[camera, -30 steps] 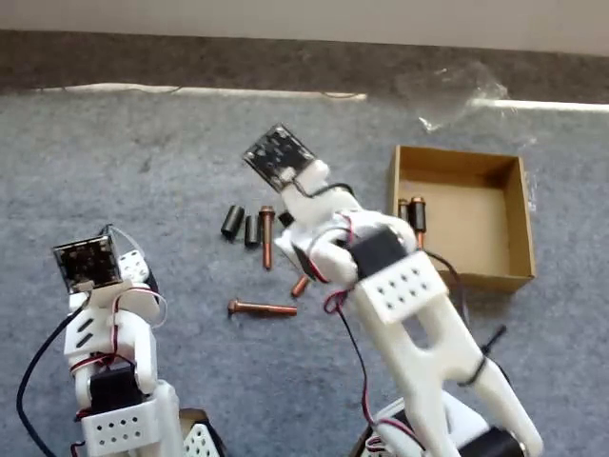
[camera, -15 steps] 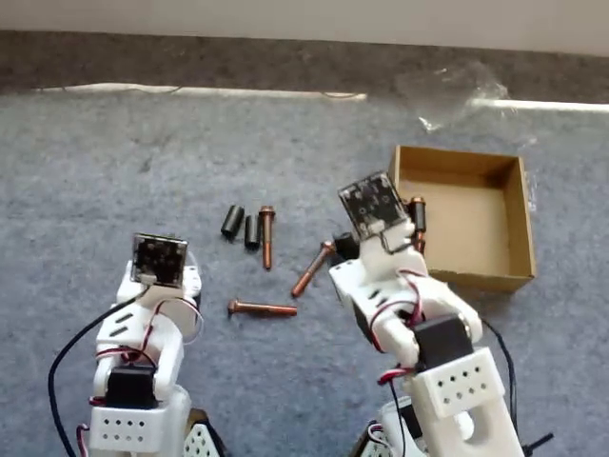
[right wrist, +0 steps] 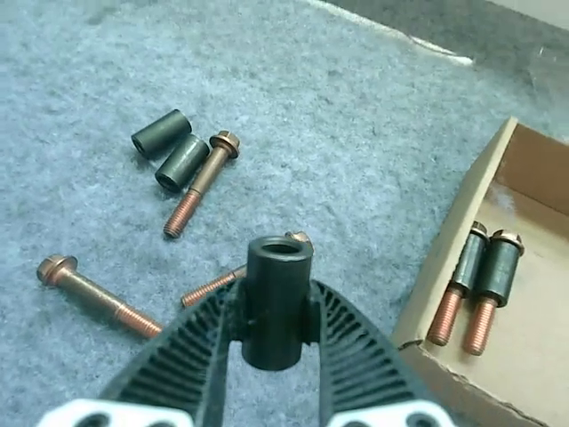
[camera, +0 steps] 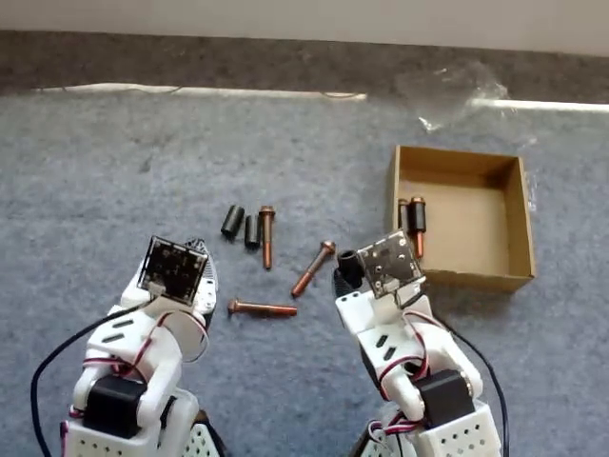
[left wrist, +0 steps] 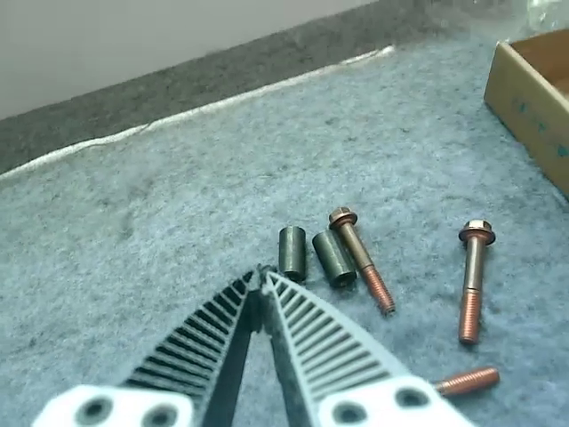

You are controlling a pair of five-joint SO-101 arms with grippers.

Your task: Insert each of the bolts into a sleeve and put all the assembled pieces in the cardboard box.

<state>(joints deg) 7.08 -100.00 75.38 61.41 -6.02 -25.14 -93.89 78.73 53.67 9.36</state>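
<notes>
My right gripper (right wrist: 277, 307) is shut on a black sleeve (right wrist: 280, 267), held upright with its bore open at the top, above the carpet near the box. A diagonal bolt (camera: 314, 268) lies just beyond it. Two loose sleeves (right wrist: 161, 134) (right wrist: 181, 162) lie side by side next to a second bolt (right wrist: 201, 183), and a third bolt (camera: 262, 307) lies crosswise nearer the arms. My left gripper (left wrist: 260, 277) is shut and empty, its tips just short of the two sleeves (left wrist: 292, 253). Two assembled pieces (camera: 411, 221) lie in the cardboard box (camera: 519, 224).
Grey carpet covers the table. A crumpled clear plastic bag (camera: 452, 95) lies behind the box at the far edge. A pale strip (camera: 190, 90) runs along the carpet's far side. Open carpet stretches to the left of the sleeves.
My right arm has drawn back from over the bolts toward its base, bringing the black sleeve with it. My left arm has swung right, toward the loose sleeves and bolts.
</notes>
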